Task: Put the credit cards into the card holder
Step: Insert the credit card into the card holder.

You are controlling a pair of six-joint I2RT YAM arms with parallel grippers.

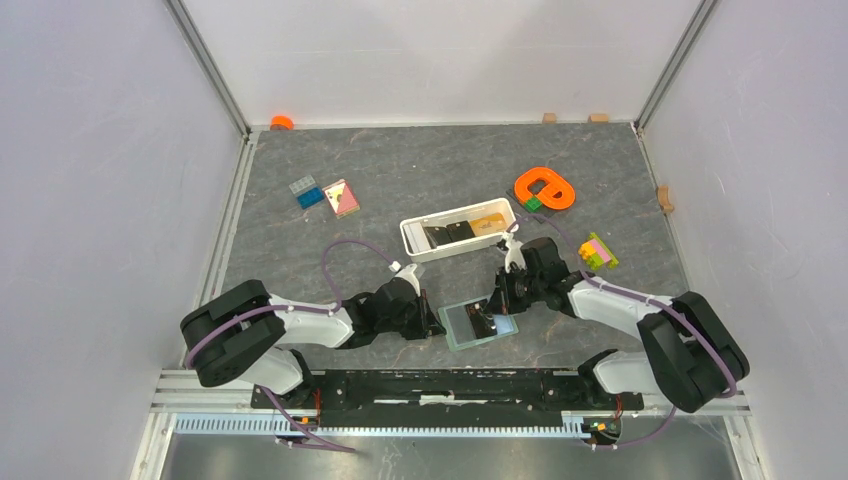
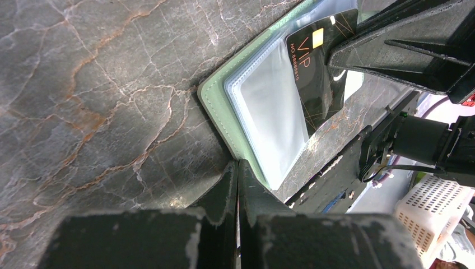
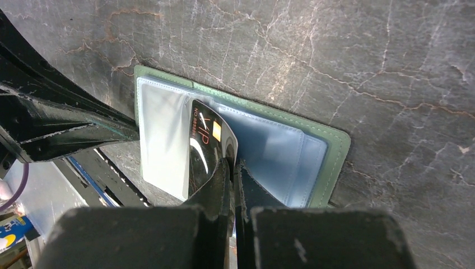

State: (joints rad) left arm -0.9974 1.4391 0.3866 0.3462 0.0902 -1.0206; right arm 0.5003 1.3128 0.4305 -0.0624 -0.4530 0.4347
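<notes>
Marble tabletop (image 1: 400,160): card holder (image 3: 313,151) open; left hand (image 2: 236,168) closed at its edge; right hand (image 3: 231,168) clamped on black card (image 3: 204,140).

Dull stone look on the table top (image 1: 400,170): dark grey, marbled with rusty veins, matt all over, hardly any shine. The card holder (image 3: 336,151) is sage green with a soft leathery grain and a neat stitched edge. Inside it are clear plastic sleeves, smooth, catching the light in a pale blue glare. The card (image 3: 204,143) is glossy black plastic with metallic gold print and a bright streak across it. The left gripper (image 2: 237,168) and the right gripper (image 3: 231,165) are both matt black, hard plastic by the look, scuffed pale and chalky along the edges. Further back, the tray (image 1: 408,235) is plain white plastic, smooth.
</notes>
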